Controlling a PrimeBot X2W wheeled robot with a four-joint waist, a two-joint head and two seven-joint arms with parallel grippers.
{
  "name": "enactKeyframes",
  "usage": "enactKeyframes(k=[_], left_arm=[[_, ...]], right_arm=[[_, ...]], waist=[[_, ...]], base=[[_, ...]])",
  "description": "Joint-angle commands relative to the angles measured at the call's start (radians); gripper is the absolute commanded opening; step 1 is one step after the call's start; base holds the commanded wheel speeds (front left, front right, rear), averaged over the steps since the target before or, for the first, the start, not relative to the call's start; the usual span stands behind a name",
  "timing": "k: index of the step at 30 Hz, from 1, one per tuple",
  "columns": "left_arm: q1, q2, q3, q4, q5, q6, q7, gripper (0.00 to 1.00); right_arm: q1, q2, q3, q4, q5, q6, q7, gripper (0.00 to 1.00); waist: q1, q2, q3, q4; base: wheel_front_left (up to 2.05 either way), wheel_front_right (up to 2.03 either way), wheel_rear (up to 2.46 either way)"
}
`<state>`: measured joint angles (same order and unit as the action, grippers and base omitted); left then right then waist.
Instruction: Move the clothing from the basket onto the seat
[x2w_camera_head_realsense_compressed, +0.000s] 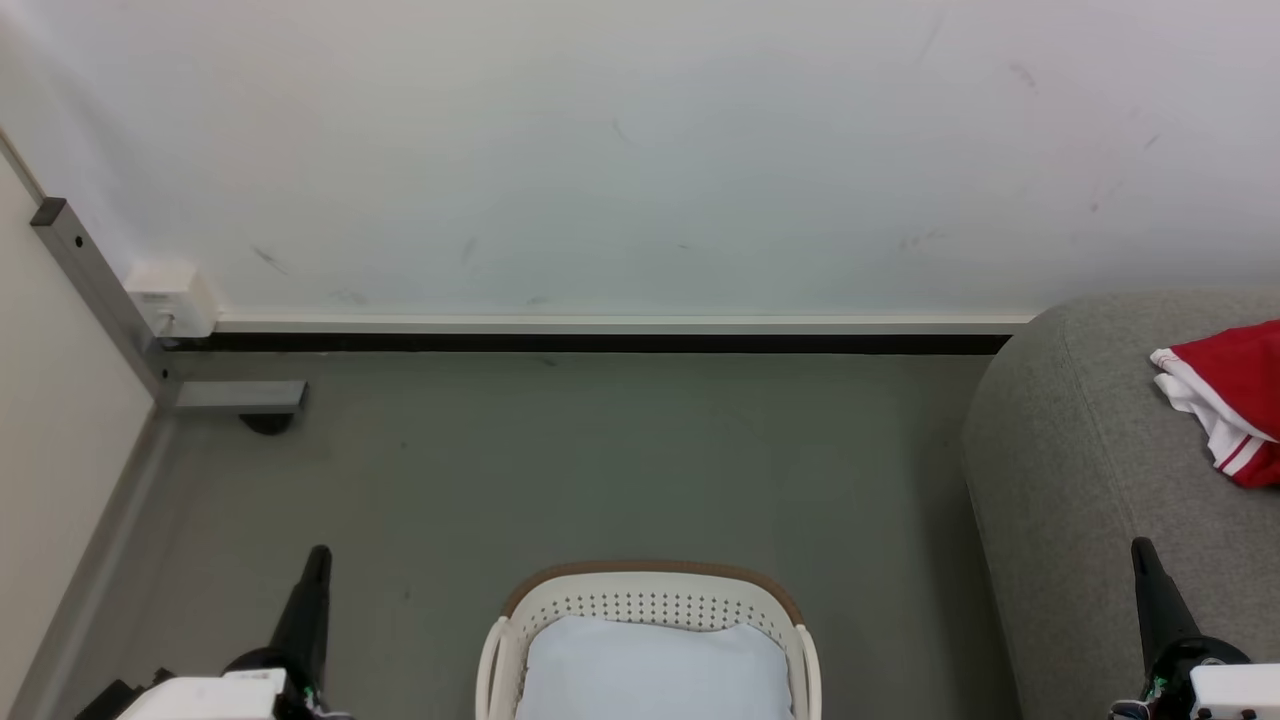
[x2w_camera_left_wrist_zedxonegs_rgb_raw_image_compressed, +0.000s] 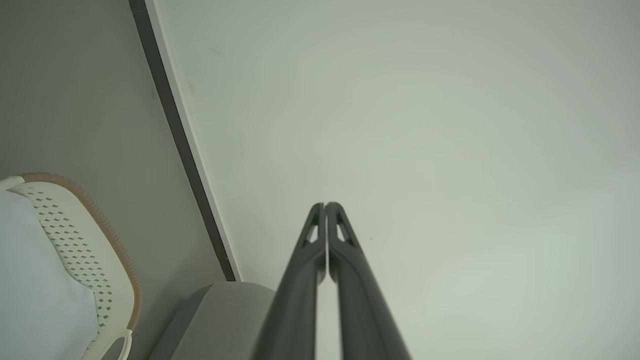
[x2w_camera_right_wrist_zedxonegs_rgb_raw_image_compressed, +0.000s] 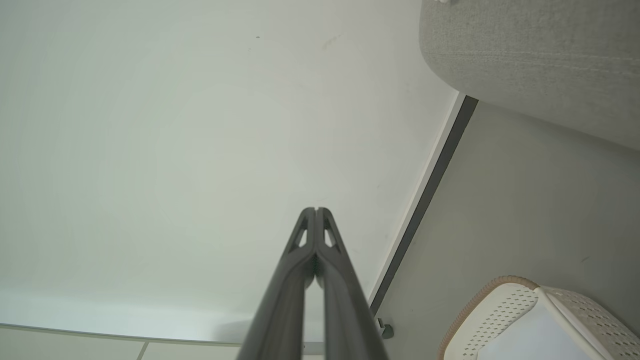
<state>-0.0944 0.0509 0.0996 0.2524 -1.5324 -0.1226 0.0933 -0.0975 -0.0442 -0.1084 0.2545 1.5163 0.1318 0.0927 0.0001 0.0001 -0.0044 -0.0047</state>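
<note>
Red clothing with white panels and striped trim lies on the grey seat at the right edge of the head view. The white basket with a brown rim stands on the floor at bottom centre, a pale bluish-white pad inside it. My left gripper rises at the lower left, shut and holding nothing. My right gripper rises at the lower right in front of the seat, also shut and holding nothing. In the left wrist view my left gripper has its tips pressed together, with the basket to one side. In the right wrist view my right gripper has its tips touching too, beside the basket and the seat.
A white wall with a dark skirting strip runs behind the grey floor. A grey metal post with a foot and a white box stand in the left corner.
</note>
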Motion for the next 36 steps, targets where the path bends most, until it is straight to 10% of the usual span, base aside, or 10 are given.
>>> enactKeyframes(k=[1, 36], left_arm=[[-0.013, 0.002, 0.009, -0.005, -0.027, -0.005, 0.006, 0.0], [-0.019, 0.0, 0.017, -0.009, -0.086, -0.011, 0.025, 0.0]], right_arm=[[-0.009, -0.01, -0.005, -0.008, 0.031, -0.002, 0.007, 0.0], [-0.018, -0.01, -0.008, -0.013, 0.097, -0.002, 0.025, 0.0]], waist=[[-0.0001, -0.0001, 0.001, 0.001], [-0.0001, -0.0001, 0.007, 0.005]], base=[[0.0, 0.0, 0.0], [0.0, 0.0, 0.0]])
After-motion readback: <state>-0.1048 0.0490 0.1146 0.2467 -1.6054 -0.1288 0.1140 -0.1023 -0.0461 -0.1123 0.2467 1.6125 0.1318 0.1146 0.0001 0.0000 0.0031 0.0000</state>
